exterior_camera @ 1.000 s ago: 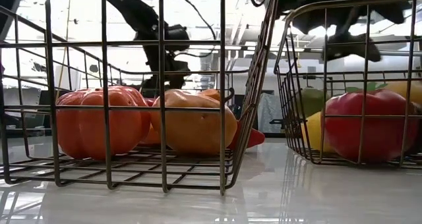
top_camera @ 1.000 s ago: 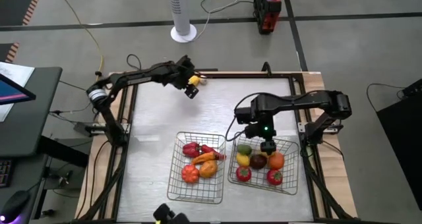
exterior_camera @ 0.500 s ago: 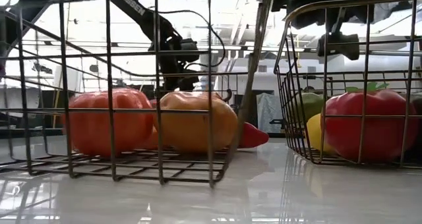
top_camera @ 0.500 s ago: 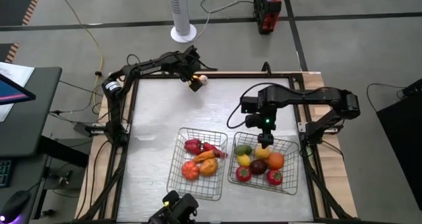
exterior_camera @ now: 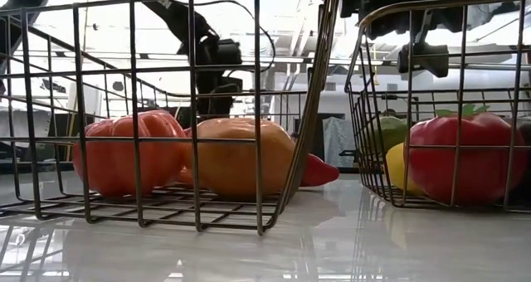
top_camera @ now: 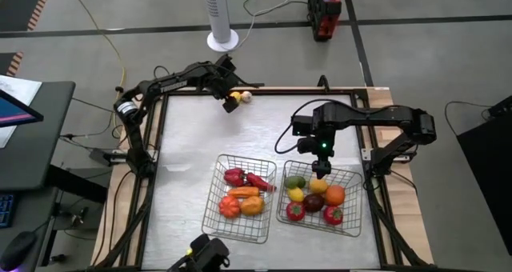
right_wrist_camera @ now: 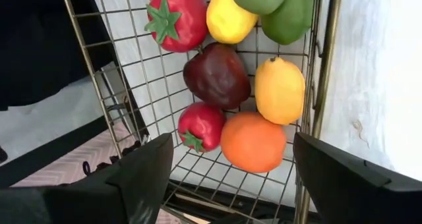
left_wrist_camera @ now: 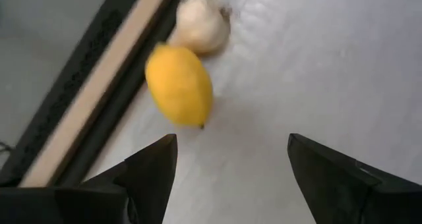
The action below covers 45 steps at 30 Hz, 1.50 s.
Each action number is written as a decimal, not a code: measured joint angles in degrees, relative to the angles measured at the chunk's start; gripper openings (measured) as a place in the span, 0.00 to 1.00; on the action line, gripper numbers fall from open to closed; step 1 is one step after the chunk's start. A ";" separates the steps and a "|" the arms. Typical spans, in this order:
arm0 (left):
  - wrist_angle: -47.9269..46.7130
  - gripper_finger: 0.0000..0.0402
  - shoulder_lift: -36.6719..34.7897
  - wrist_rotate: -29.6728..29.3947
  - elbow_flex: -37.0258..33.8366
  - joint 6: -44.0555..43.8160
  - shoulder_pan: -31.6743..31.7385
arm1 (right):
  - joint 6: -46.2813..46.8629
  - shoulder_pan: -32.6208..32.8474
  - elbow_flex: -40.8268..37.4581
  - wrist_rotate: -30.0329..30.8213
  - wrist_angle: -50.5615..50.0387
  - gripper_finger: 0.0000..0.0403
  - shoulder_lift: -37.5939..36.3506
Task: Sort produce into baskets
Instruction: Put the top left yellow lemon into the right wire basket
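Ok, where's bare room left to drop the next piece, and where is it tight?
The left basket has bare mesh along its near edge, below the orange pieces. Open tabletop lies between the lemon at the far rail and both baskets. The right basket is crowded, produce filling most of its floor.

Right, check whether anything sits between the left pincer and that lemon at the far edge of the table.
Nothing visible does. The left pincer is open, and the lemon lies just ahead of it on bare table. The whitish garlic sits beyond the lemon, by the table's edge rail, not in the path.
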 joint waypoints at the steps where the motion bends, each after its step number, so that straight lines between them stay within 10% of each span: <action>1: 0.85 0.68 -0.85 1.12 -1.71 0.19 0.30 | 0.15 0.01 0.00 0.00 0.00 0.84 0.00; 15: 41.26 0.68 -13.66 -2.61 -35.01 -4.95 -0.17 | 2.17 1.12 0.00 1.67 2.02 0.84 -0.09; 45: 65.20 0.88 -3.24 -9.75 -37.52 -10.55 -0.41 | 3.97 0.37 0.00 1.63 4.04 0.84 -0.11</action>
